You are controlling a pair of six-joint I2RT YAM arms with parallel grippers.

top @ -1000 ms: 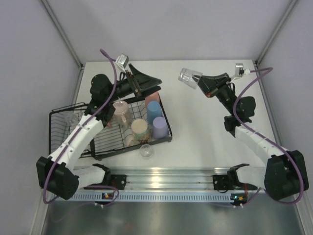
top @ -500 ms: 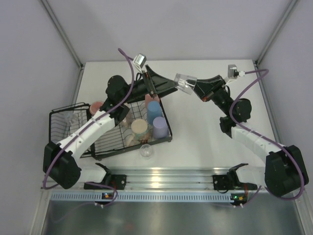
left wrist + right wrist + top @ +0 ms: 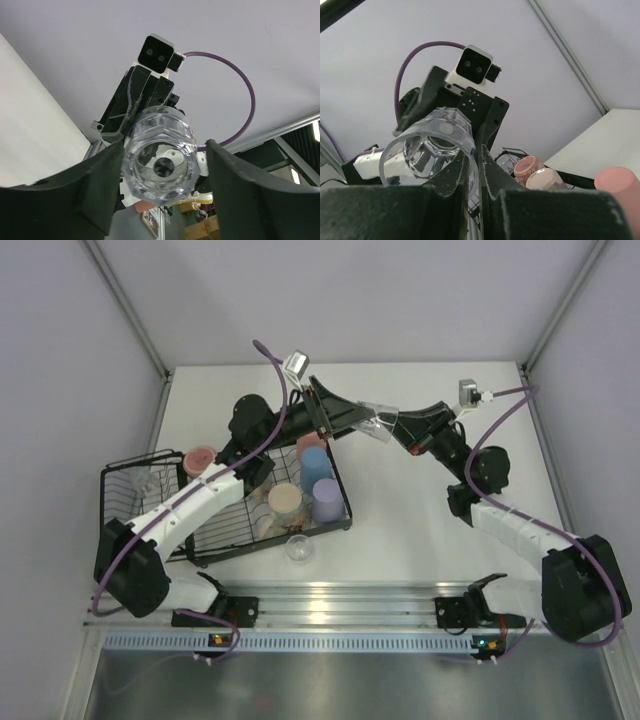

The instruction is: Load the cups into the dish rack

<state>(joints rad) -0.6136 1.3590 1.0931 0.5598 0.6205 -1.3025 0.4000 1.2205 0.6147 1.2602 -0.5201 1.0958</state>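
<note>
Pinching the wall of a clear glass (image 3: 380, 423) with the right gripper (image 3: 402, 427), arm stretched up and leftward, glass held sideways in mid-air past the rack's (image 3: 128, 472) far right corner. Reaching long to meet it with the left gripper (image 3: 366, 419), jaws spread either side of the glass base. Other cups (image 3: 319, 491) standing in rack.

white links (image 3: 185, 508) | black joints (image 3: 490, 468) | purple cables (image 3: 437, 44) | white cameras (image 3: 157, 52)

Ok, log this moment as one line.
phase: handover | right gripper: shut on small clear glass cup | left gripper: open around its base
</note>
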